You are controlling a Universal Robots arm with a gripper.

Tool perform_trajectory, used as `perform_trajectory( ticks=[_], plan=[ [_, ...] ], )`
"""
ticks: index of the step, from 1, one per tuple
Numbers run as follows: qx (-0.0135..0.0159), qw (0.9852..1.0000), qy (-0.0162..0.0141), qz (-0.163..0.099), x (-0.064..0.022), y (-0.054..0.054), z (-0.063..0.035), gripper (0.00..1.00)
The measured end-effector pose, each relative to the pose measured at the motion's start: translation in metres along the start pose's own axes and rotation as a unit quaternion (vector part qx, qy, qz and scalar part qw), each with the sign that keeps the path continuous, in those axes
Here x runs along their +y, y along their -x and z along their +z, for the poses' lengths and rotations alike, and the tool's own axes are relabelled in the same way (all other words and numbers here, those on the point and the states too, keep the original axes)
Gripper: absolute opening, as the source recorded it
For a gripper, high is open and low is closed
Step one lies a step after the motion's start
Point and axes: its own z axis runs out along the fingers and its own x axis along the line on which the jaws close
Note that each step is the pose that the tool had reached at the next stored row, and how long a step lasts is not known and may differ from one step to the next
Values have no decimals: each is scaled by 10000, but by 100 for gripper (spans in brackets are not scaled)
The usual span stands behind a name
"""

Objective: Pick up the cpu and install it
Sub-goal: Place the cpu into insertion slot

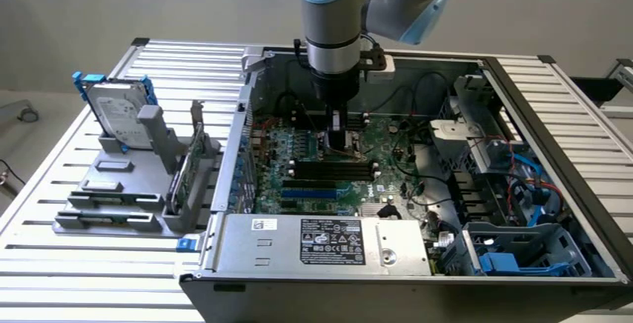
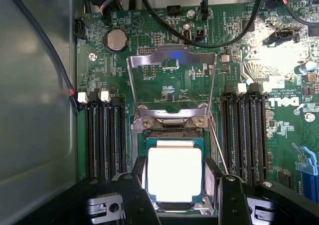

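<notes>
The black, blocky gripper [image 2: 175, 192] clasps the cpu [image 2: 174, 172], a flat square chip with a glaring silver top and thin green rim, by two opposite edges over the metal-framed socket [image 2: 172, 132] on the green motherboard [image 2: 249, 110]

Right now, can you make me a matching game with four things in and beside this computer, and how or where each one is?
Things:
1. cpu
2. hard drive
3. coin battery
4. socket lid

Where or how:
A. flipped open, standing up
B. round and silver, on the green board
C. upright in blue brackets
D. at the socket, shiny square top

Pairs: 1-D, 2-C, 3-B, 4-A
</notes>
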Motion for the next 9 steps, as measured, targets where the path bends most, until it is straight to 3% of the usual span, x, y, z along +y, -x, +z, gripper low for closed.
perform_trajectory(
  ticks=[9],
  plan=[
    [4, 10000, 0, -23, -3, -7, 26, 55]
  ],
)
